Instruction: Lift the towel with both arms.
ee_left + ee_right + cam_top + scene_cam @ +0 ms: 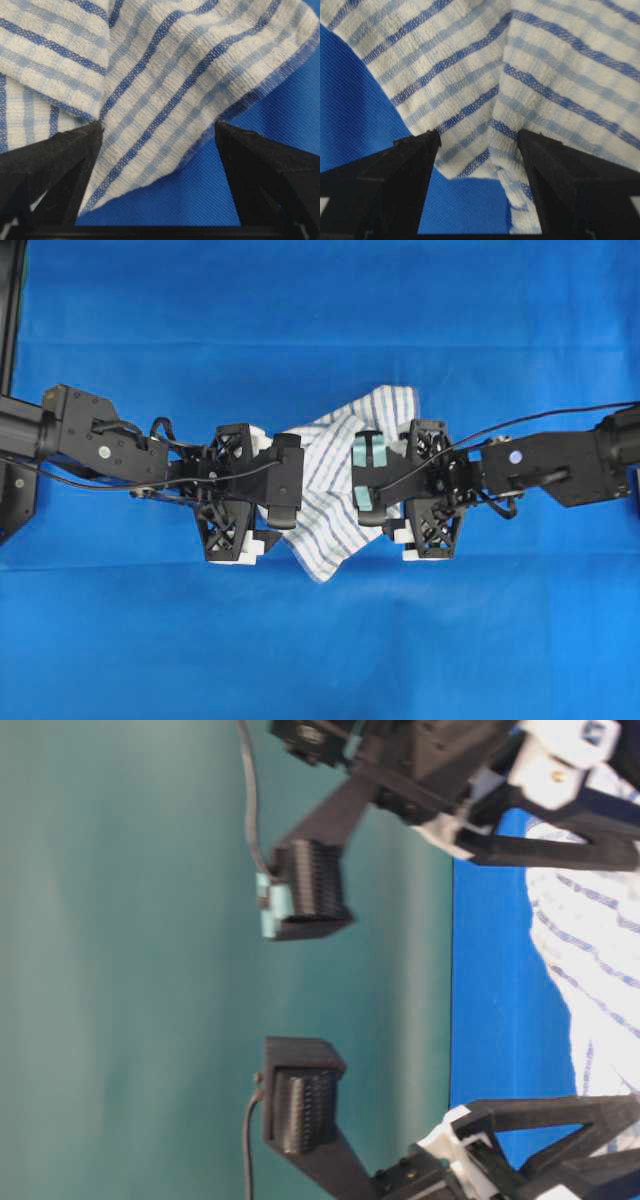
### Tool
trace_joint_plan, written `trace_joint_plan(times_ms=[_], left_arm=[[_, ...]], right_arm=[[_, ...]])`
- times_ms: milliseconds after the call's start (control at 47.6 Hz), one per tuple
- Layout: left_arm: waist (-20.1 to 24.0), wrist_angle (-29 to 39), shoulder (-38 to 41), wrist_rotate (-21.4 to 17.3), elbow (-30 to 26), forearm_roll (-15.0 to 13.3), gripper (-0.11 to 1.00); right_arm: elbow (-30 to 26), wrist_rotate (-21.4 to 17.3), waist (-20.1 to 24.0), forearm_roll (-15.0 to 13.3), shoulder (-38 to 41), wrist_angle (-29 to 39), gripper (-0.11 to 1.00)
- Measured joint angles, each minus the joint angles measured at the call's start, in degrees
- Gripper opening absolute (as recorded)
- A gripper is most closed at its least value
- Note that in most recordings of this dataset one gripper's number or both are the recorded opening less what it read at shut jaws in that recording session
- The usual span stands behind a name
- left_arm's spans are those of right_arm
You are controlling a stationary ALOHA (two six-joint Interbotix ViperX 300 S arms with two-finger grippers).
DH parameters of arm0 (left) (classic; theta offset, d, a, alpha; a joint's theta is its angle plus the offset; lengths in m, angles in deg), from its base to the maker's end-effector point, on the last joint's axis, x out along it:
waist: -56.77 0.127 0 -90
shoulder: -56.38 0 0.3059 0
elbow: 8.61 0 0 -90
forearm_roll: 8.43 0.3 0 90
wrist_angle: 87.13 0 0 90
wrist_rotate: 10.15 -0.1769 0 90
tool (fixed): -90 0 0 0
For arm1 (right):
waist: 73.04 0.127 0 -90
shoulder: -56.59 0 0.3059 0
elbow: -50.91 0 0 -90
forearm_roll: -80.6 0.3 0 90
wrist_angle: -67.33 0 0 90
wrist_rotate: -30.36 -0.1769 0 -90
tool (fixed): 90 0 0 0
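Towel position: the towel (335,475) lies crumpled at the middle of the blue table cover (320,640), between the two arms, one corner pointing toward the bottom of the overhead view.
Left gripper: you see the left gripper (159,131) with its two black fingers (55,165) spread apart, a folded corner of cloth lying in the gap between them. Nothing is pinched yet.
Right gripper: the right gripper (479,137) also stands spread, its fingers either side of a ridge of cloth, again unclamped. This arm carries the teal tape patches (367,452).
Step in hand: by my reading, you are at the approach, both pincers lined up over opposite sides of the towel, before any grasp.
Next move: it seems to call for closing each pincer on the fold framed between its fingers, then raising both arms together so the cloth comes up level.
Towel look: white, with dark blue and pale blue-grey checked stripes and a stitched blue hem; thin, soft, rumpled into overlapping folds, not flat.
Height: whether the fingertips touch the cover, you cannot tell.
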Motion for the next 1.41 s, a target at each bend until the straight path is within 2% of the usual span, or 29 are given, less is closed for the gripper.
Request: trace_joint_plan(times_ms=[147, 294, 357, 399, 483, 567, 630, 966, 1197, 1407], left_arm=[[0.0, -1.1, 1.1, 0.0, 0.0, 0.0, 0.89], [0.4, -1.2, 2.2, 0.6, 0.0, -0.1, 0.81], [0.8, -1.2, 2.2, 0.8, 0.0, -0.2, 0.69], [0.9, -1.1, 2.2, 0.6, 0.0, -0.2, 0.57], [1.1, -1.0, 2.2, 0.8, 0.0, -0.3, 0.34], [1.1, -0.3, 2.2, 0.7, -0.1, -0.3, 0.11], [1.1, 0.4, 2.2, 0.7, -0.1, -0.4, 0.02], [1.1, 5.7, -0.4, 0.6, -1.1, -0.4, 0.01], [1.7, 13.5, -10.0, 0.7, -2.8, -0.4, 0.01], [1.8, 20.7, -19.8, 0.6, -6.2, -0.3, 0.01]], right_arm=[[-0.4, -0.1, 0.0, 0.1, 1.5, -0.7, 0.66], [-0.4, -0.1, 0.0, 0.1, 1.8, -0.7, 0.64], [-0.5, 0.0, 0.0, 0.0, 1.8, -0.7, 0.61], [-0.6, -0.1, 0.1, 0.0, 1.9, -0.7, 0.56], [-0.9, -0.3, 0.3, 0.1, 2.4, -0.7, 0.38], [-1.1, 0.1, -0.1, 0.0, 2.3, -0.9, 0.15], [-1.1, 0.1, -0.5, 0.0, 2.4, -0.7, 0.08], [-1.1, 0.1, -0.4, 0.0, 0.1, 1.4, 0.08], [-3.9, 0.0, -0.6, 0.0, -8.5, 8.0, 0.08], [-9.5, 0.0, -0.7, 0.0, -16.3, 17.1, 0.08]])
